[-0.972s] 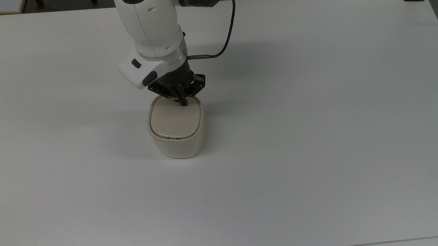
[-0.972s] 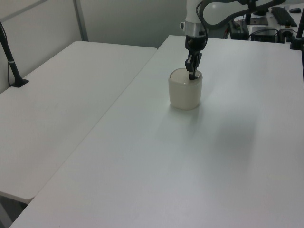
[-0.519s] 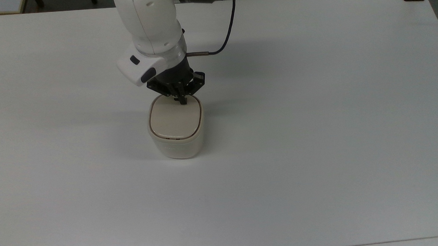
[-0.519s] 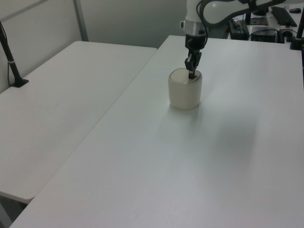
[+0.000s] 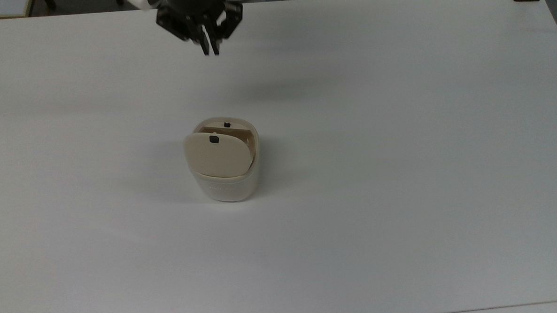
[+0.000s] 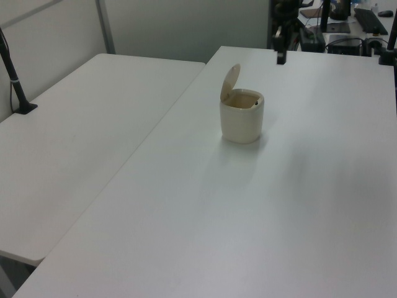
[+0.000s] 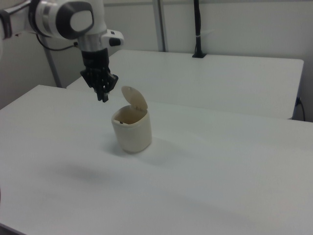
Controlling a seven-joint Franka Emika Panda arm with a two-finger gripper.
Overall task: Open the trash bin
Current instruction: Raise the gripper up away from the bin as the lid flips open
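**Bin open, claw raised clear**

Trash bin (image 5: 224,177) stands near the middle of the white surface (image 5: 401,170), its beige lid (image 5: 217,155) tipped up on its hinge, the brown inside showing. A small dark square mark (image 5: 214,139) sits near the lid's free edge. In the top view the claw (image 5: 210,49) hangs at about 12 o'clock from the bin, well apart, fingers slightly apart and holding nothing.

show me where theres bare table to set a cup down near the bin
Bare table surrounds the trash bin on every side: widest toward the top view's right and bottom edges. The tighter spot is the strip between the bin's raised lid and the gripper hanging above the far edge.
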